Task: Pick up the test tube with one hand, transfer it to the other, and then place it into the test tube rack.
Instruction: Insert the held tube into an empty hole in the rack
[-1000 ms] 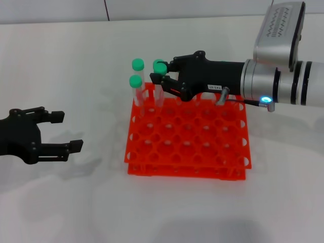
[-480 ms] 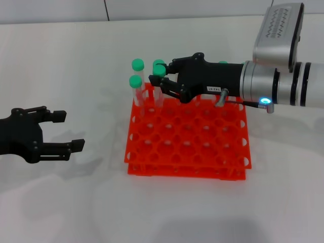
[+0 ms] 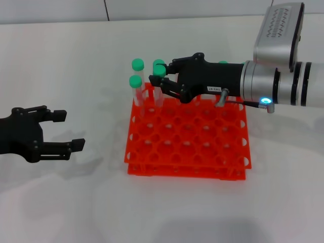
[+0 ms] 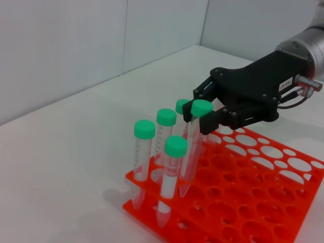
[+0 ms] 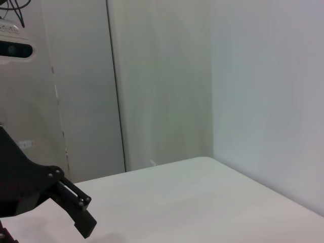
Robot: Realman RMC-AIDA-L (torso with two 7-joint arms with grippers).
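Note:
The orange-red test tube rack (image 3: pixel 187 152) stands mid-table and also shows in the left wrist view (image 4: pixel 243 202). My right gripper (image 3: pixel 161 74), the one with the white label, reaches over the rack's far left corner. It is shut on the test tube (image 3: pixel 158 71) just below its green cap. The tube (image 4: pixel 201 107) leans, with its lower end down in a rack hole. My left gripper (image 3: pixel 70 130) is open and empty, low over the table to the left of the rack.
Several other green-capped tubes (image 3: pixel 135 81) stand upright in the rack's far left holes, right beside the held one (image 4: pixel 175 146). Most other holes in view are unfilled. The right wrist view shows wall and white table (image 5: pixel 177 202).
The right gripper still holds the tube at the rack's corner. The left gripper has hardly moved.

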